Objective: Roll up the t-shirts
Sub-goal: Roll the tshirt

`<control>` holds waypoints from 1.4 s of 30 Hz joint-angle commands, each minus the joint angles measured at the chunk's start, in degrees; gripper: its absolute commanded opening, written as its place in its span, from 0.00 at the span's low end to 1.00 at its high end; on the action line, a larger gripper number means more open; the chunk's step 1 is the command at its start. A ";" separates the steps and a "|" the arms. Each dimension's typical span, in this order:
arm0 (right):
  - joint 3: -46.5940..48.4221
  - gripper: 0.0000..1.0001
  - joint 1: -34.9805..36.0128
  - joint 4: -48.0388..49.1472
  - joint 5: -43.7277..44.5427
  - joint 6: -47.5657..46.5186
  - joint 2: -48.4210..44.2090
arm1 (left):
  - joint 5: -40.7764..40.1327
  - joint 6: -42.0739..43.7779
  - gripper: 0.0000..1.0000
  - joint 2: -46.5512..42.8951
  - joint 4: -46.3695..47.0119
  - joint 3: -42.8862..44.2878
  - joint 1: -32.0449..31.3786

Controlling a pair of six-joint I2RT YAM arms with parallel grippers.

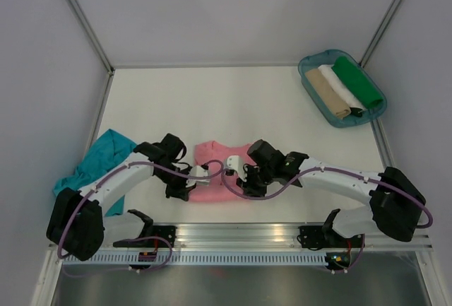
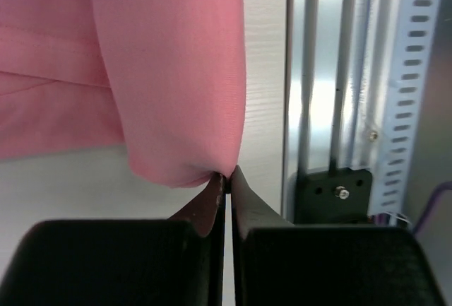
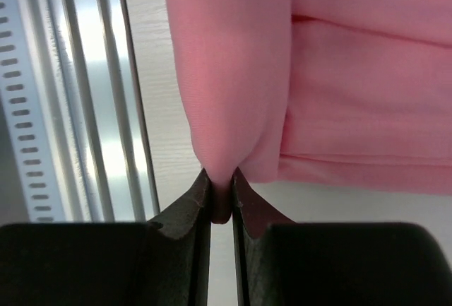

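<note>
Pink t-shirt (image 1: 214, 156): near front edge of tabletop (image 1: 212, 101), between the arms. Left claw (image 2: 224, 177), right claw (image 3: 220, 179): each clenched on its fabric. Teal t-shirt (image 1: 100, 161): crumpled, far left.

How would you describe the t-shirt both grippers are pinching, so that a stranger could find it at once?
On the white table, look at the middle of its near edge. The pink t-shirt lies there, pinched by the left gripper and the right gripper. It is the only pink cloth; the teal t-shirt lies apart at far left.
</note>
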 commanded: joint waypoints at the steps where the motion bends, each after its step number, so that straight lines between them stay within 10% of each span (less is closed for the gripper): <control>1: 2.80 0.00 -5.68 -4.62 -14.66 -1.07 0.63 | 9.54 5.58 0.02 4.87 -13.36 4.41 3.10; 15: 6.93 0.05 -18.35 -3.05 -14.35 1.99 12.94 | 11.04 -6.81 0.02 23.86 -1.15 16.29 12.17; 24: 6.58 0.32 -20.20 3.20 -10.56 9.02 16.37 | 3.66 -12.69 0.02 28.70 5.88 17.17 12.17; 42: 7.46 0.27 -18.37 2.07 4.91 6.84 3.90 | 1.37 -18.41 0.05 26.32 10.81 16.81 12.08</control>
